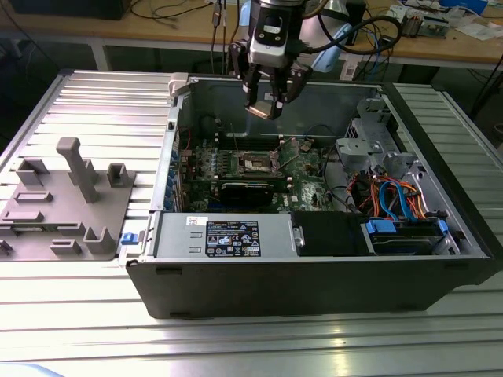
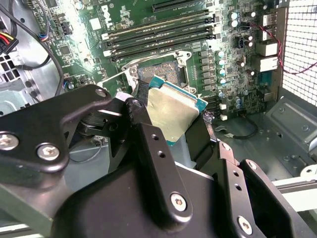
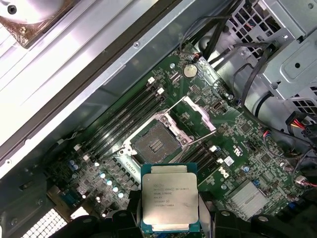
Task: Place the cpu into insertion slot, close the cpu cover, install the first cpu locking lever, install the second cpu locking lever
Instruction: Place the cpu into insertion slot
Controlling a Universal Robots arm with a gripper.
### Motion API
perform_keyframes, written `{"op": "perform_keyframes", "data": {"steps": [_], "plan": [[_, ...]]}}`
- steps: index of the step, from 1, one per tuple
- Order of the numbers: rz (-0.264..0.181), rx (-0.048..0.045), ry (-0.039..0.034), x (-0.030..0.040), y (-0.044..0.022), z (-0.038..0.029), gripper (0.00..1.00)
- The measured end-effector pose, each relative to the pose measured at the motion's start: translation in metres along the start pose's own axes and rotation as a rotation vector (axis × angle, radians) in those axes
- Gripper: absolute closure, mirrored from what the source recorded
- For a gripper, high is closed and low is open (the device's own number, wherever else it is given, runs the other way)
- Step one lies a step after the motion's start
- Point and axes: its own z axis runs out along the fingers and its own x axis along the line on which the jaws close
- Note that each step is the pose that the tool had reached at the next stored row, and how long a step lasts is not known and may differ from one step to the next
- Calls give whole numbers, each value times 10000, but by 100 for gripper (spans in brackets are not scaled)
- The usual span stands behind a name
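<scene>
My gripper (image 1: 263, 106) hangs above the open computer case (image 1: 314, 275), shut on the cpu (image 1: 264, 110). In the first wrist view the cpu (image 3: 169, 196) shows its silver-grey top and green edge between the black fingers (image 3: 121, 220). In the second wrist view the cpu (image 2: 173, 111) is tilted, clamped by its edges. The insertion slot (image 3: 156, 144) lies bare on the green motherboard below it, apart from the chip; it also appears as the insertion slot (image 1: 258, 162) (image 2: 161, 73). The cpu cover (image 3: 195, 115) stands swung open beside the slot.
Long black memory slots (image 3: 126, 121) run beside the socket. A power supply (image 1: 236, 236) sits at the case front, and a drive cage (image 1: 377, 141) with blue and orange cables (image 1: 393, 196) is on the exterior view's right. A grey fixture (image 1: 71, 196) rests on the ribbed table.
</scene>
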Motion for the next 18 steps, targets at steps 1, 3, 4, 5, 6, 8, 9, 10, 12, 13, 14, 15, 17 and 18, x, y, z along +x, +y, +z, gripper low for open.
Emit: {"op": "perform_keyframes", "data": {"steps": [1, 3, 4, 5, 6, 8, 9, 10, 12, 13, 14, 15, 17, 18], "plan": [[15, 0, 1, 0, 0, 0, 46], [65, 1, 4, 0, 0, 0, 46], [90, 1, 5, 0, 0, 0, 46], [103, 1, 6, 0, 0, 0, 46], [120, 1, 7, 0, 0, 0, 46], [172, 2, 9, 0, 0, 0, 46], [198, 3, 11, 0, 0, 0, 46], [212, 3, 12, 0, 0, 0, 46], [246, 3, 14, 0, 0, 0, 46], [262, 3, 15, 0, 0, 0, 46], [280, 3, 16, 0, 0, 0, 46], [297, 4, 17, 0, 0, 0, 46], [337, 4, 19, 0, 0, 0, 46], [362, 5, 20, 0, 0, 0, 46]]}}
